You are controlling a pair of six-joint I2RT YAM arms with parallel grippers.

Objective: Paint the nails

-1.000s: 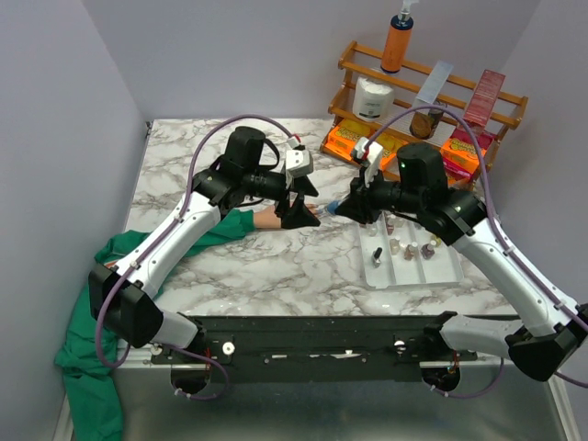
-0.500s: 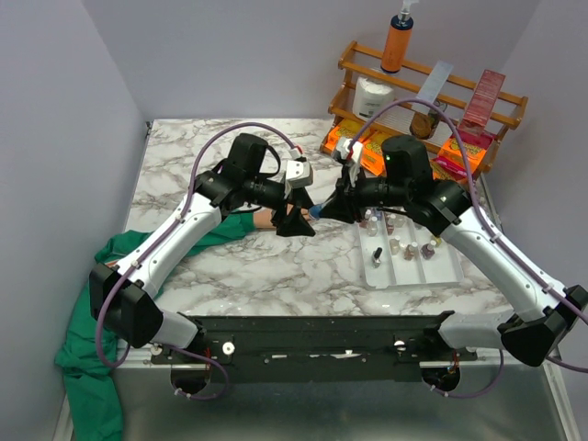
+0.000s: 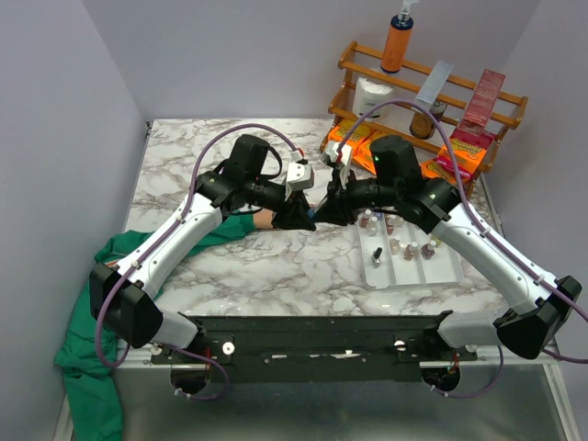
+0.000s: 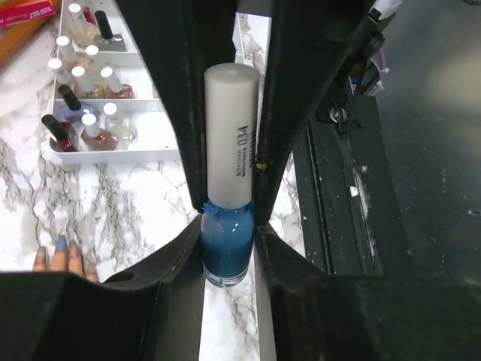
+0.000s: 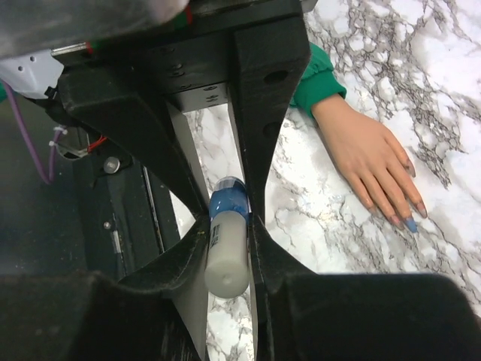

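My left gripper (image 4: 227, 235) is clamped on the blue polish bottle (image 4: 224, 263) and my right gripper (image 5: 228, 227) on its white cap (image 5: 227, 263), so a skewed twist could spin the glass loose and spill polish short of the nails (image 5: 409, 223), centre right in the right wrist view.

Marble table (image 3: 184, 156). Fake hand (image 5: 368, 154) lies flat near centre, its green sleeve (image 5: 319, 75) trailing toward 8 o'clock. White tray (image 3: 443, 272) of polish bottles at 3 o'clock. Wooden rack (image 3: 346, 64) at 1 o'clock.
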